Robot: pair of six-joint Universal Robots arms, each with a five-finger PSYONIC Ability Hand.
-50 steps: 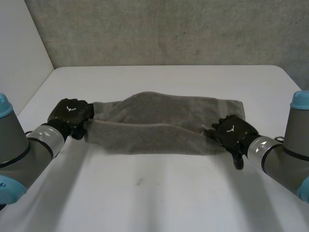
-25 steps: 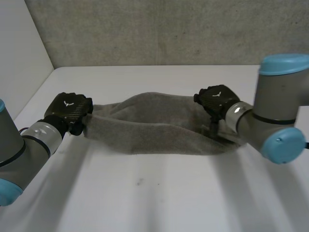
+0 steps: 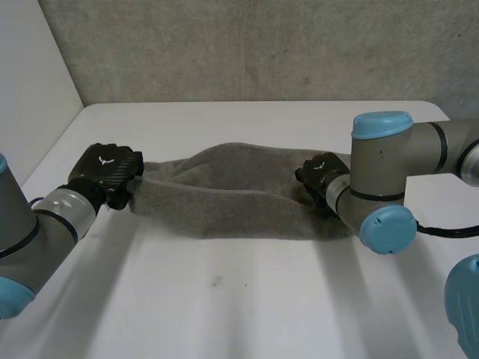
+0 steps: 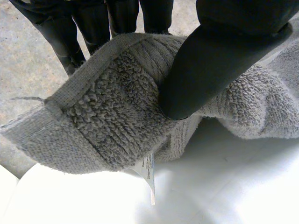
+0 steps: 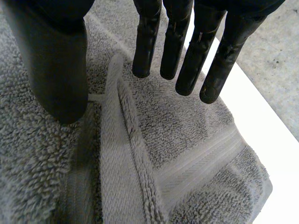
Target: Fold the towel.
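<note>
My right hand (image 3: 320, 173) has swung onto the towel (image 3: 224, 196), fingers (image 5: 147, 42) straight. My left hand (image 3: 108, 168) pinches its corner, so I should carry it across evenly.

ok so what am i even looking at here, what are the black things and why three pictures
It is a robot with two grey arms, each ending in a black mechanical hand. The wide picture looks down from a camera between the arms; the other two come from cameras on the wrists, looking along each palm. On the white table lies a long grey terry towel, to be folded. The left hand pinches one end of the towel between thumb and fingers, raised off the table. The right hand is over the other end with straight fingers, gripping nothing.
</note>
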